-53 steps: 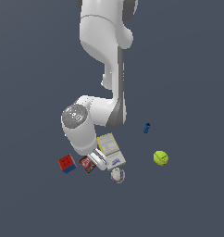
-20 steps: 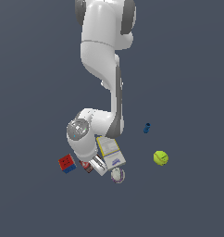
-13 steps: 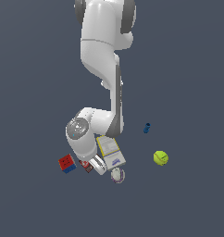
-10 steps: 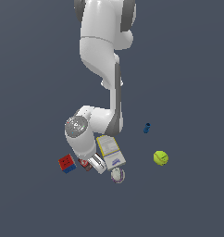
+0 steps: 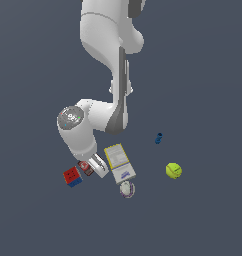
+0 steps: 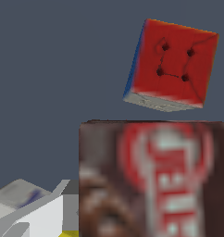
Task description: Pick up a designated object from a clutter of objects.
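Packet (image 6: 153, 178) fills much of the wrist view: a flat rectangular face, dark brown, with a rounded red label and white block lettering too blurred to read. In the exterior view the packet (image 5: 86, 168) shows only as a small brown-red patch, tucked against the white gripper (image 5: 96, 166), just beside the cube (image 5: 72, 176) on the exterior view's left and the flat box (image 5: 119, 162) on its right.

The cube is smooth and sharp-edged, with a red face carrying small dark dots joined by thin lines, a blue side and a pale grey side (image 6: 171, 62). The box is a long flat rectangle, yellow-edged with white and blue-grey panels; its print is too small to make out. Below it lies a whitish round item (image 5: 127, 189) with a darker rim, its form unclear. A fuzzy-looking yellow-green ball (image 5: 173, 170) and a small blue cylinder (image 5: 158, 138) lie well apart toward the exterior view's right.

The arm's glossy white wrist covers most of the gripper; whether the fingers are spread or closed on the packet, I cannot tell. The wrist view cuts off the packet's lower part.
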Motion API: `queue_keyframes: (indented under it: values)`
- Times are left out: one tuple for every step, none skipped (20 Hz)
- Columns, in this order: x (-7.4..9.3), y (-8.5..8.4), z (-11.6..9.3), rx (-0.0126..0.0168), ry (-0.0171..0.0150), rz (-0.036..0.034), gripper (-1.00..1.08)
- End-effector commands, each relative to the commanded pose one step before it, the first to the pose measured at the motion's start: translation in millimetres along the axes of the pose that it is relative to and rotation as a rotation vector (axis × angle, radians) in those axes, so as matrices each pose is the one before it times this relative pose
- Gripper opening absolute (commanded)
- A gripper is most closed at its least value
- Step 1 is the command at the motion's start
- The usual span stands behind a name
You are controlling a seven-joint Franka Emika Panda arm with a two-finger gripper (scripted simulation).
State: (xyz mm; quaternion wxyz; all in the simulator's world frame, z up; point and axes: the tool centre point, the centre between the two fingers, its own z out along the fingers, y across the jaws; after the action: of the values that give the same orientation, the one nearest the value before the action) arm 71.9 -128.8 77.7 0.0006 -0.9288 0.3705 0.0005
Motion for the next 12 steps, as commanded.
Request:
queue_keyframes:
  values:
    - [-0.29,12.18,-20.98,0.00082,0.00074,0.00054,-1.00]
    - [-0.08,5.67,-9.35,0.00047,-0.00041,0.00030,-1.00]
    - [-0.21,5.59,-9.65,0.00000,0.00000,0.00000,-1.00]
    - [-0.20,5.66,-9.79,0.00000,0.00000,0.00000,-1.00]
    - [-0.03,5.97,-9.87,0.00045,-0.00041,0.00034,-1.00]
    - [-0.17,5.83,-10.12,0.00000,0.00000,0.00000,-1.00]
    - [-0.15,5.92,-10.31,0.00000,0.00000,0.00000,-1.00]
    - [-0.13,6.03,-10.51,0.00000,0.00000,0.00000,-1.00]
    - [-0.11,6.15,-10.74,0.00000,0.00000,0.00000,-1.00]
    - [-0.09,6.20,-10.85,0.00000,0.00000,0.00000,-1.00]
    - [0.16,6.51,-10.69,0.00021,-0.00035,0.00056,-1.00]
    - [-0.03,6.15,-10.79,0.00000,0.00000,0.00000,-1.00]
